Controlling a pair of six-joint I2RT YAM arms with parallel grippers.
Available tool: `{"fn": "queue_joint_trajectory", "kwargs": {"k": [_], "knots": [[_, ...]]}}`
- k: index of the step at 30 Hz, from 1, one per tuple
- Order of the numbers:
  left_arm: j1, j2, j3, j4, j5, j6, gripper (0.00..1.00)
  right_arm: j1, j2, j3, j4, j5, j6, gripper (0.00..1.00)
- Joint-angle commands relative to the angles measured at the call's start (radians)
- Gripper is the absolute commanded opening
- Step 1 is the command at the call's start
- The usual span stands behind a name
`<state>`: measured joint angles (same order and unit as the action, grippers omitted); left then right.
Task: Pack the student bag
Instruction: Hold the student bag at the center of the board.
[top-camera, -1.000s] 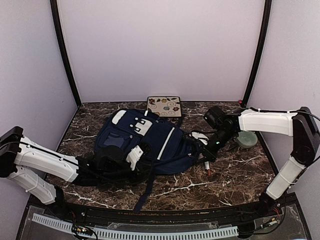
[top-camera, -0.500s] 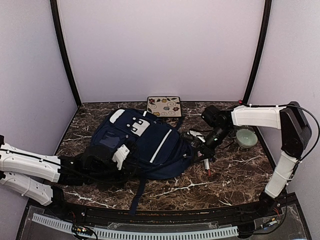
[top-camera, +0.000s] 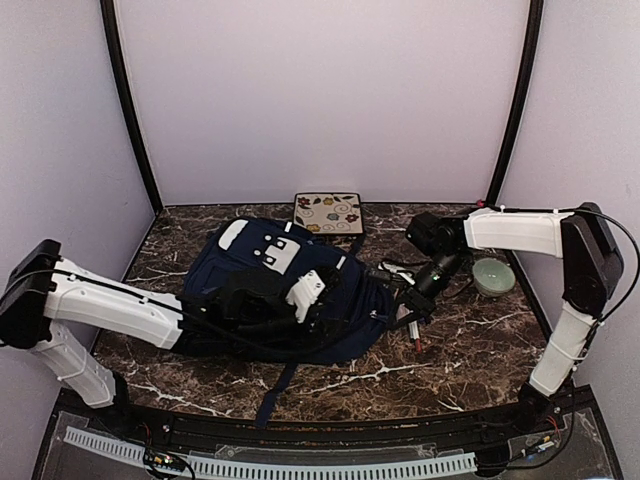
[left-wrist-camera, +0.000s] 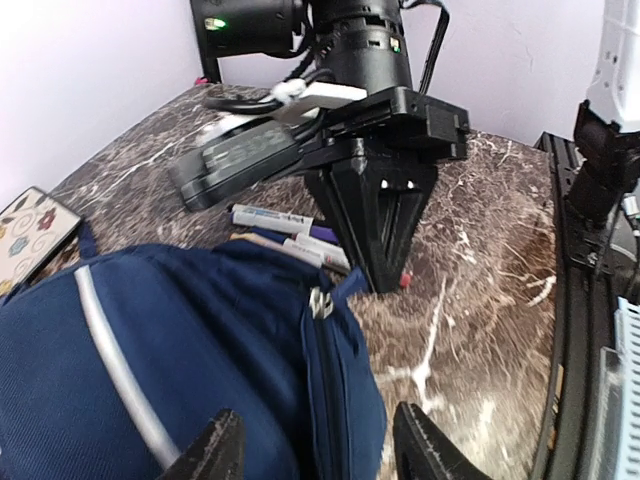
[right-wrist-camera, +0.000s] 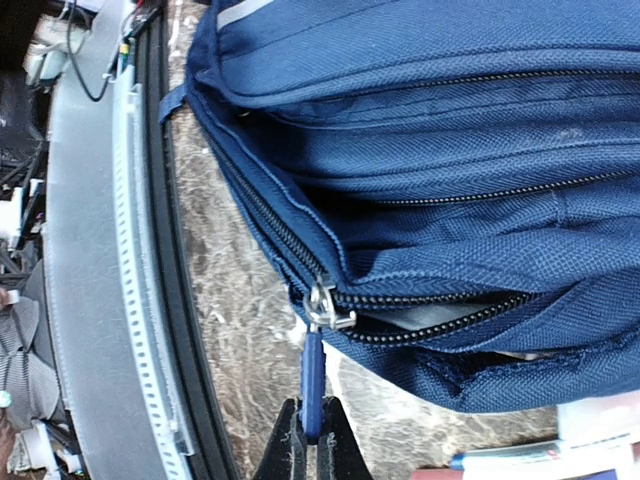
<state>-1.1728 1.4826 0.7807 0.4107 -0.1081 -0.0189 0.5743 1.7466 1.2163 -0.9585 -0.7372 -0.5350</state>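
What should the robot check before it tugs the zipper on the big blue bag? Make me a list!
1. Right end effector pinching the zipper pull: ok.
2. Left end effector steadying the student bag: not ok, it is open and grips nothing.
3. Zipper open wide enough: not ok, just a narrow gap.
4. Pens packed: not ok, they lie on the table beside the bag.
5. Room inside the bag: cannot tell.

Plain pale lilac walls close in three sides, thin black posts rise at the two back corners, and below lies an evenly lit, dark brown, white-veined marble-patterned tabletop, edged in front by a white slotted strip.
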Motion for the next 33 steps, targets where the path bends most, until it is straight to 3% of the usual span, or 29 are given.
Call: {"fn": "queue_joint_trajectory", "kwargs": {"k": [1, 9, 14, 18, 24, 25, 26, 27, 30, 33], "knots": [[-0.013, 0.193, 0.134, 0.087, 0.007, 0.091, 0.54, 0.009, -0.014, 0.02, -0.061, -0.105, -0.023, 0.0], [0.018, 0.354, 0.189, 0.129, 0.004, 0.102, 0.55, 0.007, -0.027, -0.008, -0.053, -0.109, -0.024, 0.0], [0.03, 0.396, 0.213, 0.125, 0.042, 0.092, 0.39, 0.005, -0.038, -0.023, -0.03, -0.082, -0.019, 0.0], [0.03, 0.395, 0.223, 0.129, 0.065, 0.086, 0.21, -0.041, -0.047, -0.009, -0.039, -0.04, -0.023, 0.21], [0.047, 0.364, 0.155, 0.259, 0.098, 0.021, 0.08, -0.109, -0.179, 0.008, 0.029, 0.114, -0.02, 0.63], [0.05, 0.36, 0.142, 0.288, 0.105, 0.002, 0.06, -0.114, -0.216, -0.008, 0.081, 0.147, -0.002, 0.71], [0.053, 0.36, 0.132, 0.316, 0.114, -0.014, 0.05, -0.117, -0.258, -0.036, 0.147, 0.183, 0.025, 0.95], [0.055, 0.36, 0.125, 0.337, 0.122, -0.031, 0.03, -0.117, -0.307, -0.089, 0.218, 0.243, 0.052, 1.0], [0.062, 0.368, 0.121, 0.378, 0.142, -0.073, 0.0, -0.122, -0.375, -0.183, 0.403, 0.304, 0.142, 1.0], [0.067, 0.378, 0.128, 0.399, 0.145, -0.117, 0.0, -0.111, -0.352, -0.161, 0.357, 0.216, 0.105, 0.98]]}}
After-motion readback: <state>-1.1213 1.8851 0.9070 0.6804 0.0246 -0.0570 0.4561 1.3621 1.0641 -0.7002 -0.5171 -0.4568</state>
